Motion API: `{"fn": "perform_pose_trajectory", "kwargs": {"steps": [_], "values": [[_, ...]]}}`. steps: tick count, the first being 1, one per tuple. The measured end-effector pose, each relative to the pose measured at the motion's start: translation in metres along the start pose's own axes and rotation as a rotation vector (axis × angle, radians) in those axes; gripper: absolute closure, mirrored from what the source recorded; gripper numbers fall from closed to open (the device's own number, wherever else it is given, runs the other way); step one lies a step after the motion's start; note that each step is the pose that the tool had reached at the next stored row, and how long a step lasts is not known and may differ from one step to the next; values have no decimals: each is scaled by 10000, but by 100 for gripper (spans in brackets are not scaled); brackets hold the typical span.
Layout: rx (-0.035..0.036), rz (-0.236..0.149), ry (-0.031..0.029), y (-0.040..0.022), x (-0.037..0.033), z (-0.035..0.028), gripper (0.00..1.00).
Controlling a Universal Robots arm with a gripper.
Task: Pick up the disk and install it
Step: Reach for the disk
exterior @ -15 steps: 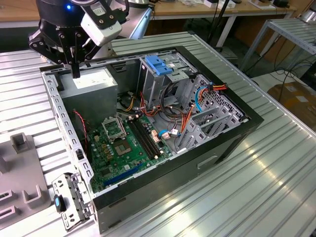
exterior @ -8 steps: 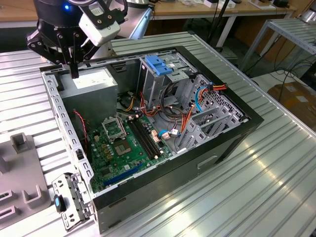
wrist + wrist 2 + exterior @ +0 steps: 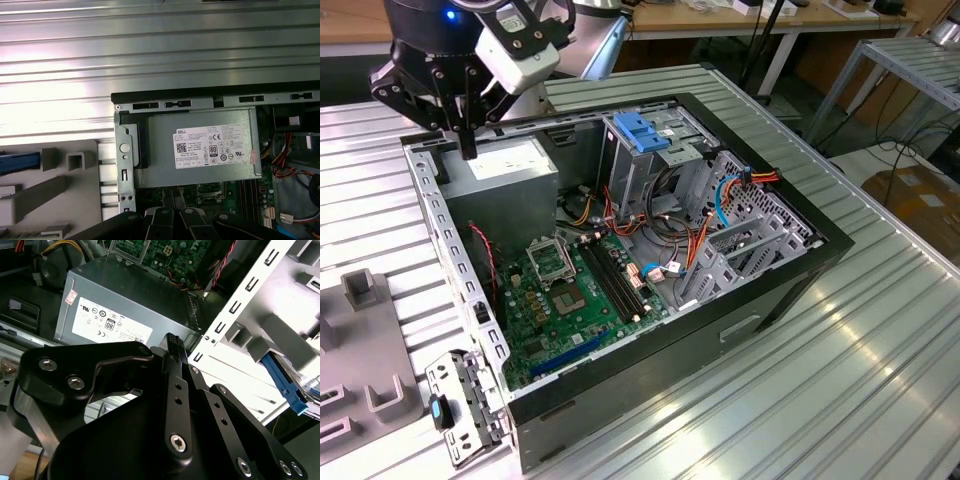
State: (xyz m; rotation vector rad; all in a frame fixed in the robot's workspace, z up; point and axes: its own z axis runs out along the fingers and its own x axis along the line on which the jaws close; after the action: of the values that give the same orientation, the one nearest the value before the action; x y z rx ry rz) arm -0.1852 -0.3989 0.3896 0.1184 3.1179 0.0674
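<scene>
While the grey holder (image 3: 360, 340) stands nearest me on the table, just beside the open computer case (image 3: 720, 340), the job looks barely begun. Nothing has been picked up, and I see no disk fitted inside the case. In the second wrist view the disk (image 3: 282, 382), as I take it, shows a blue rail and a sliver of silver lying in that holder, outside the case's metal wall. The first wrist view catches its blue edge (image 3: 17, 162) in the same place. Farther back, the claw (image 3: 468, 148) hangs over the case's far corner, just above the power supply (image 3: 505, 165), its fingers pressed together and gripping nothing. The disk therefore lies off to one side of the claw, beyond the case wall, apart from it and untouched.
</scene>
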Motion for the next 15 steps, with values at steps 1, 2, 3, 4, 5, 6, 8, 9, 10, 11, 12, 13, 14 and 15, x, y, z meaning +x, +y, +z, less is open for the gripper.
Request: {"fn": "perform_pose_trajectory", "kwargs": {"steps": [1, 2, 3, 4, 5, 6, 8, 9, 10, 11, 12, 13, 14, 15], "values": [[-1, 0, 0, 0, 3, 0, 89], [0, 0, 0, 0, 5, 0, 89], [0, 0, 0, -1, 10, 0, 89], [0, 0, 0, -1, 12, 0, 89], [0, 0, 0, -1, 14, 0, 89], [0, 0, 0, -1, 18, 0, 89], [0, 0, 0, -2, 23, 0, 89], [0, 0, 0, -2, 25, 0, 89], [-1, 0, 0, -2, 28, 0, 89], [-1, 0, 0, -2, 30, 0, 89], [0, 0, 0, -2, 32, 0, 89], [0, 0, 0, -3, 34, 0, 89], [0, 0, 0, -3, 36, 0, 89], [0, 0, 0, -3, 38, 0, 89]]}}
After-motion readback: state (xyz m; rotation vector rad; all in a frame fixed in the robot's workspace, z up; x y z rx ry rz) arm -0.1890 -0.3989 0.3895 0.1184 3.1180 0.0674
